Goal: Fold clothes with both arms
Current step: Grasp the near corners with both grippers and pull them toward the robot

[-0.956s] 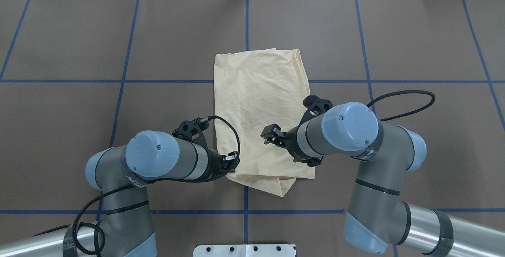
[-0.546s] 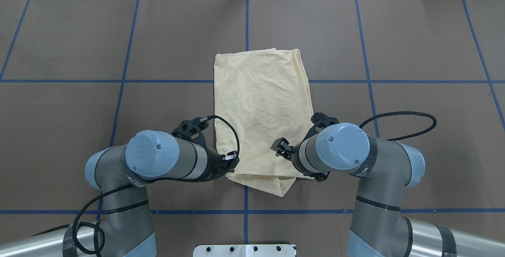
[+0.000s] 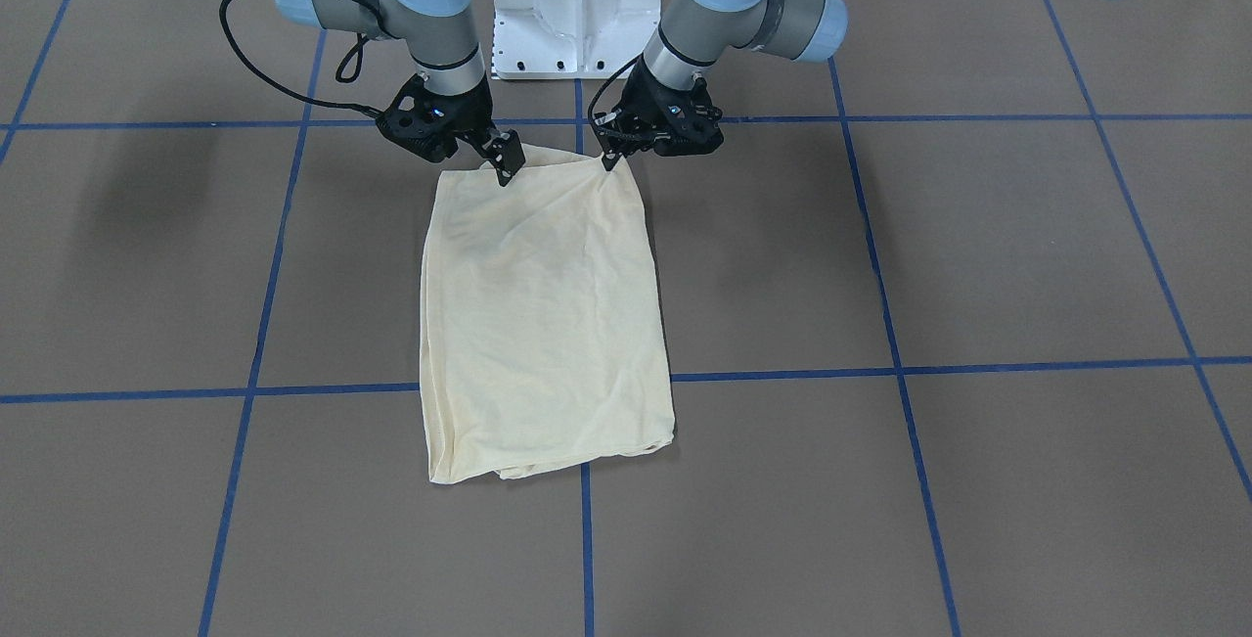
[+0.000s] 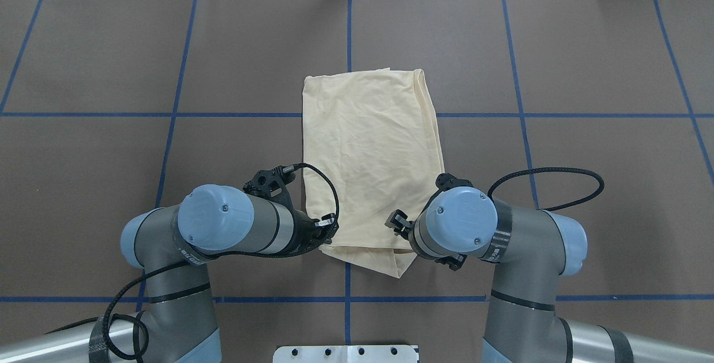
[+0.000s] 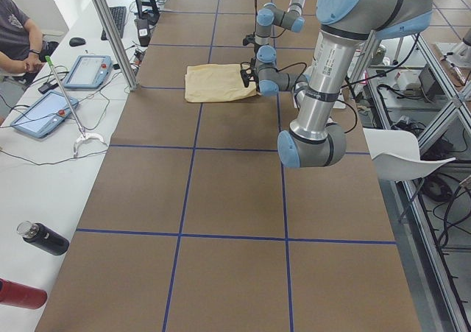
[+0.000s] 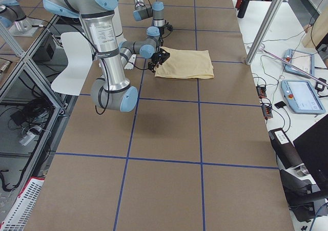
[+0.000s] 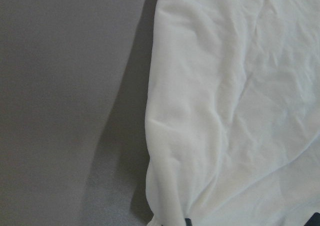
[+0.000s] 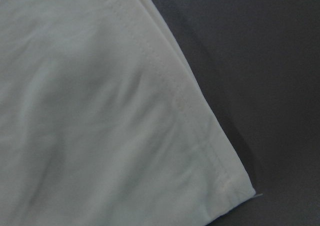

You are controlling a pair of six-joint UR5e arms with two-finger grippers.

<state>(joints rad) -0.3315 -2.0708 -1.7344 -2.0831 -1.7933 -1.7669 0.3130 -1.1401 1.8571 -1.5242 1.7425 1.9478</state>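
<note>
The left black two-finger gripper (image 4: pixel 329 230) sits low at the near left corner of the pale cream-yellow thin-fabric shirt (image 4: pixel 368 151). In the front-facing view its tip (image 3: pixel 608 159) meets the cloth where the corner rises to a small peak; whether it is pinching the fabric I cannot tell. The right black two-finger gripper (image 4: pixel 396 223) hangs just over the near right part of the shirt with its jaws fully open, its tip (image 3: pixel 505 159) close above the near edge. The right wrist camera looks down on a stitched hem corner (image 8: pixel 200 136) lying on the table surface. The shirt is folded into a long rectangle, flat on the brown paper-covered table with blue tape lines (image 4: pixel 585 62), astride the centre line, with its long sides running away from the robot. A lower layer pokes out past its near edge (image 4: pixel 399 265). Bare brown surface runs wide to both sides and beyond the far edge. On the white side bench a black bottle with a silver cap (image 5: pixel 44 238) stands upright; its contents cannot be seen.
</note>
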